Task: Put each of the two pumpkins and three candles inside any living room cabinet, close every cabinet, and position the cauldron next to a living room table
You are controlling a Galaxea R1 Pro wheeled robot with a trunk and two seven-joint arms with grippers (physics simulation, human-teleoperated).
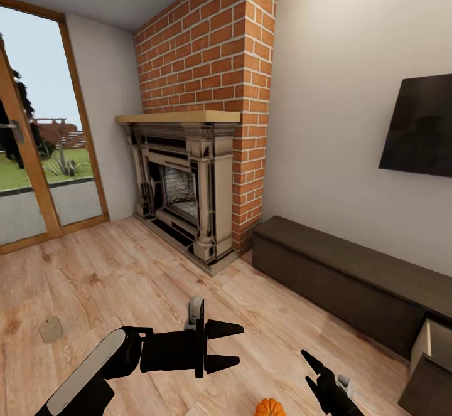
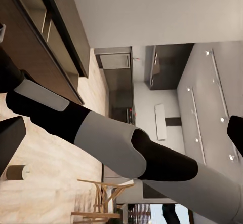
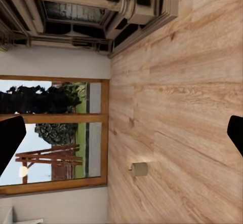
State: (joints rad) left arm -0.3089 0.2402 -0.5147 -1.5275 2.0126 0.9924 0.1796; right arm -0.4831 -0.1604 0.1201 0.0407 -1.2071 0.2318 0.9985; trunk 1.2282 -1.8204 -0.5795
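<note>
Cut off at the frame edges
The pumpkin [image 1: 270, 408] is clipped by the head view's lower edge, the cabinet [image 1: 351, 284] and its open drawer [image 1: 433, 366] run off at right, and the television [image 1: 419, 126] is cropped too

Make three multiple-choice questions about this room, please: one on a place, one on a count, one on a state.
1. Where does the candle lie?
A. on the mantel
B. on the wooden floor
C. on the cabinet

2. How many pumpkins show in the head view?
A. one
B. two
C. three

3. How do the left gripper jaws stand?
A. shut on a candle
B. shut, empty
C. open, empty

Answers: 1 B, it stands on bare planks near the glass door. 2 A, one pumpkin at the lower edge. 3 C, a gap shows between both fingers.
</note>
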